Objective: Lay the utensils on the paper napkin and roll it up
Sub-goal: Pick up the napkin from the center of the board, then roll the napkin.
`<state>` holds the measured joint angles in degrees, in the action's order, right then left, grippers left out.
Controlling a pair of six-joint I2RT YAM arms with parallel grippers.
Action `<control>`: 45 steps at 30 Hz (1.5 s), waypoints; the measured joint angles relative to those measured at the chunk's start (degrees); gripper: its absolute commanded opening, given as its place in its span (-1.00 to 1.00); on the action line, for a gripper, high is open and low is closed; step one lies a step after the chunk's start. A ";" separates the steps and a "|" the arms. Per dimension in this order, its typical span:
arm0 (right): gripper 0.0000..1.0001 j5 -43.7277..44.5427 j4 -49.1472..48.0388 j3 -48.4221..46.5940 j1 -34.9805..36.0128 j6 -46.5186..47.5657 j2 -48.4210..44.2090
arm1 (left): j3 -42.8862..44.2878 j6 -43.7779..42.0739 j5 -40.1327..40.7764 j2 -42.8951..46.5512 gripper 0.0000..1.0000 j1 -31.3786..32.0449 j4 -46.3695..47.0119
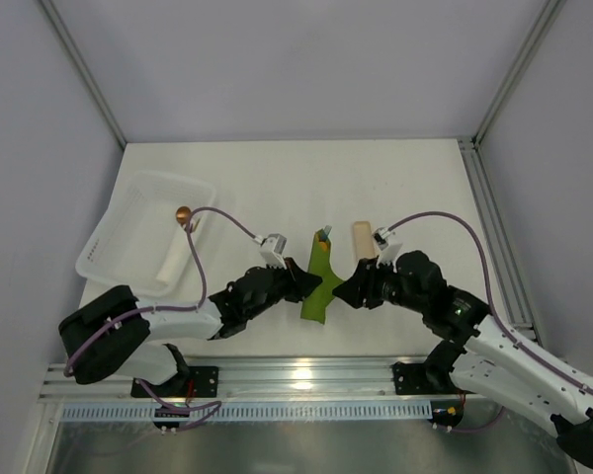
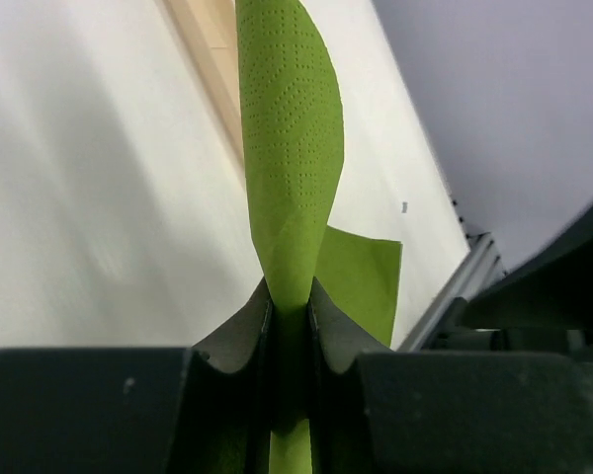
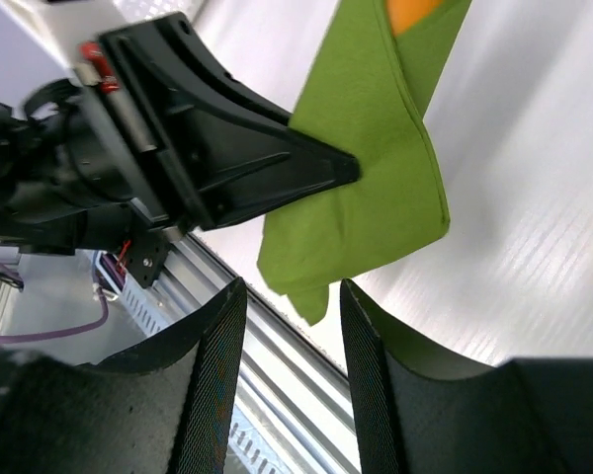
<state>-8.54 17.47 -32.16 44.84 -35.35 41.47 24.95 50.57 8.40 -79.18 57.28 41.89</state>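
Observation:
The olive-green paper napkin (image 1: 317, 280) hangs folded over above the table between the two arms, with the tips of utensils (image 1: 322, 234) sticking out at its far end. My left gripper (image 1: 306, 280) is shut on the napkin's left edge and holds it (image 2: 287, 168) up in the air. An orange utensil (image 3: 415, 12) shows inside the fold in the right wrist view. My right gripper (image 1: 343, 292) is open just right of the napkin (image 3: 366, 168), its fingers (image 3: 210, 365) apart near the napkin's near corner.
A clear plastic tray (image 1: 109, 259) stands at the left with a white item and a copper-coloured piece (image 1: 183, 213) in it. A beige wooden piece (image 1: 362, 239) lies right of the napkin. The table's near edge and metal rail (image 1: 306, 373) run just below the napkin.

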 measured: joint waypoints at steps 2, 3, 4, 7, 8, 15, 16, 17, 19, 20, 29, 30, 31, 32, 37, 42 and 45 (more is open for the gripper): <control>-0.05 0.26 2.10 -1.33 0.00 0.31 -2.16 | 0.07 -0.98 0.96 0.37 -1.00 -0.02 -2.67; -0.05 0.26 2.86 -1.86 0.00 0.42 -3.23 | 0.07 -1.53 1.40 0.50 -1.00 -0.02 -4.04; -0.04 0.20 3.48 -2.34 0.00 0.55 -3.98 | 0.07 -1.81 1.79 0.63 -1.00 -0.02 -5.33; -0.04 -0.85 4.00 -3.28 0.00 0.81 -4.07 | 0.17 -2.80 3.08 1.44 -1.00 0.33 -8.90; -0.03 -1.25 3.80 -3.37 0.00 0.83 -3.58 | 0.26 -3.04 3.30 1.77 -1.00 0.46 -9.77; 0.02 -4.57 -1.55 -2.03 0.55 0.72 5.33 | 1.97 -3.48 5.01 5.55 -1.00 2.21 -13.88; 0.02 -4.85 -2.21 -1.86 0.76 0.70 6.51 | 2.19 -3.50 5.16 6.01 -1.00 2.40 -14.12; 0.02 -5.16 -3.08 -1.68 0.98 0.61 7.80 | 2.40 -3.52 5.31 6.54 -1.00 2.67 -14.45; 0.02 -5.44 -4.52 -1.55 1.38 0.50 9.62 | 2.56 -3.52 5.60 7.45 -1.00 3.10 -14.86; 0.02 -5.55 -5.42 -1.55 1.53 0.48 10.34 | 2.60 -3.50 5.66 7.78 -1.00 3.28 -15.04; 0.02 -5.64 -11.13 -0.52 1.62 -0.33 12.20 | 2.62 -2.97 5.73 10.25 -1.00 3.52 -16.65; 0.02 -5.64 -11.47 -0.17 1.62 -0.46 12.20 | 2.62 -2.93 5.73 10.78 -1.00 3.52 -16.70; 0.02 -5.64 -11.67 0.09 1.62 -0.55 12.20 | 2.62 -2.89 5.73 11.21 -1.00 3.52 -16.83; 0.02 -5.64 -12.00 0.37 1.62 -0.74 12.20 | 2.62 -2.80 5.73 11.91 -1.00 3.52 -16.98; 0.02 -5.86 -13.62 1.25 1.62 -1.05 12.20 | 2.64 -2.58 5.70 13.38 -1.00 3.52 -17.16; 0.04 -6.67 -15.89 1.97 1.62 -1.20 12.15 | 2.69 -1.55 5.46 13.38 -1.00 3.52 -17.22; 0.11 -7.02 -16.81 2.19 1.62 -1.20 12.15 | 2.69 -1.25 5.31 13.38 -1.00 3.52 -17.16</control>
<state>-15.55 0.67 -29.98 46.46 -36.56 53.63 27.64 49.32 13.72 -65.80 60.80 24.73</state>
